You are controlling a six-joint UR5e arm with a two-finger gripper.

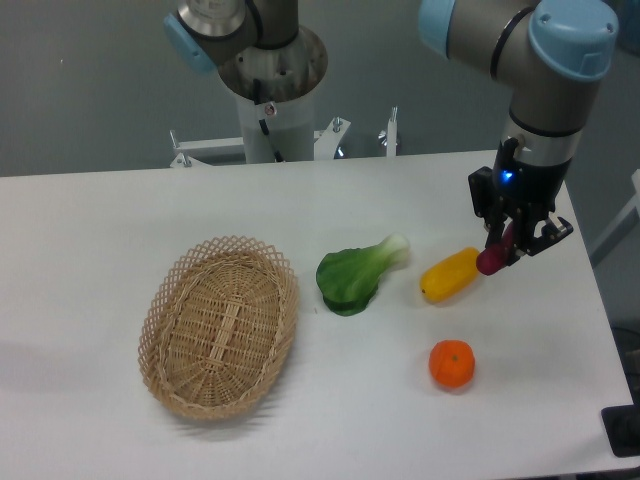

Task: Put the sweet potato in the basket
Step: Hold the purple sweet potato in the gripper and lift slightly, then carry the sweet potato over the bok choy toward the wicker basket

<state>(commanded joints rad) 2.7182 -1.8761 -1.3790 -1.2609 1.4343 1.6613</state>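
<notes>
The sweet potato (492, 259) is a small magenta-purple tuber, mostly hidden between the fingers of my gripper (505, 248) at the right of the table. The gripper is shut on it and points down, holding it high above the right end of a yellow-orange vegetable. The tuber is well clear of the table. The basket (218, 326) is an oval tan wicker one with a looped lattice rim. It lies at the left of the table, far from the gripper, and holds nothing.
A yellow-orange oblong vegetable (449, 275) lies just left of the gripper. A green bok choy (358, 274) sits between it and the basket. A round orange fruit (451, 364) rests nearer the front. The table's right edge is close to the gripper.
</notes>
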